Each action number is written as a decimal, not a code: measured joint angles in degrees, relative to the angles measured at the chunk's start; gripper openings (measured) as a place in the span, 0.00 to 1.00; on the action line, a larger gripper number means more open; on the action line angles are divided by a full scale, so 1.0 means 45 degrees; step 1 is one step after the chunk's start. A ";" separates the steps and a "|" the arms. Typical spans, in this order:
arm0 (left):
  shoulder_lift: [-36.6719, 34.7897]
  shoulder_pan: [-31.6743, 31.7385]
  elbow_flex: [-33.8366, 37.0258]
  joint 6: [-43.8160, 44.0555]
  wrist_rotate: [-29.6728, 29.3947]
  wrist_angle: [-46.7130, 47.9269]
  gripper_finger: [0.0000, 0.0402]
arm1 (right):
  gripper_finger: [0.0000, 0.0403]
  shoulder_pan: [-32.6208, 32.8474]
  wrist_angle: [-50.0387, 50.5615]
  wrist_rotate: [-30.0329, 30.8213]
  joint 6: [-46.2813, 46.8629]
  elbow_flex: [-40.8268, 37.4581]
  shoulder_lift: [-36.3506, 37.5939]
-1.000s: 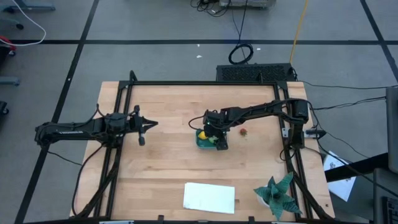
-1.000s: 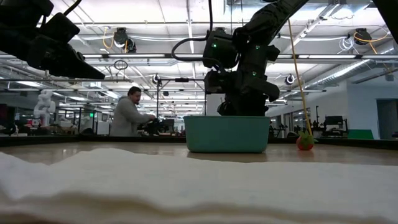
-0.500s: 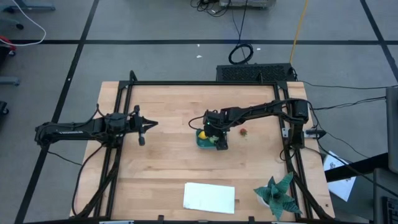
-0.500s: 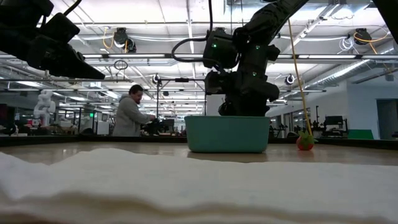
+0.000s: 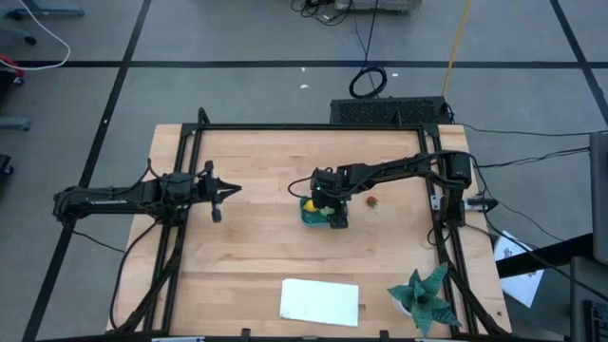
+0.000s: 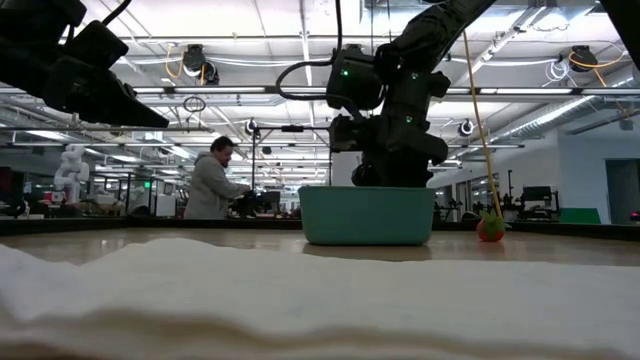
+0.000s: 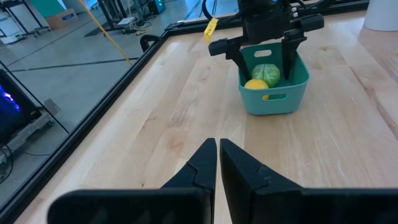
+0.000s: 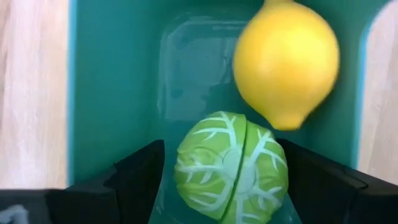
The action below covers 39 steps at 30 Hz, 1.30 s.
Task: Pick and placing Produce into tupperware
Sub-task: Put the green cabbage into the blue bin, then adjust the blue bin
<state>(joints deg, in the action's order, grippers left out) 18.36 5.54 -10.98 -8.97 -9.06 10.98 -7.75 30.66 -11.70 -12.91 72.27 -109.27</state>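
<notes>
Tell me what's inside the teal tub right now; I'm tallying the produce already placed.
Inside the teal tub lie a yellow lemon and a green cabbage-like ball, between the right gripper's open fingers. The small red piece sits outside on the table. The floor beneath them is partly bare.

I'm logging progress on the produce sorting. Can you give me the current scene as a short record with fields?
tub: teal tupperware near the table's middle
in tub: yellow lemon and green ball
outside tub: dark red piece on the table, on the right arm's side of the tub
right gripper: open, fingers either side of the green ball, over the tub
left gripper: shut, waiting over the table's left side
</notes>
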 joint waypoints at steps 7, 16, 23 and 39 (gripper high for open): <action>0.0002 -0.0004 0.0000 0.0000 0.0005 0.0000 0.06 | 0.74 0.0360 0.0528 0.0750 -0.0290 0.0904 0.0000; 0.0002 -0.0005 0.0000 0.0029 0.0005 0.0131 0.06 | 0.74 0.0417 0.2249 0.2698 -0.0497 0.1785 0.0008; 0.0002 0.0000 0.0000 0.0053 0.0005 0.0126 0.06 | 0.74 0.0417 0.2355 0.3071 -0.0561 0.1787 0.0047; -0.0001 -0.0002 0.0000 0.0053 0.0005 0.0174 0.06 | 0.54 -0.0211 0.1619 0.3648 -0.0700 0.1802 0.1846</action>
<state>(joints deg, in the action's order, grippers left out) 18.36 5.53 -10.98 -8.73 -9.04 11.76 -8.70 37.94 4.71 -16.06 80.38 -100.97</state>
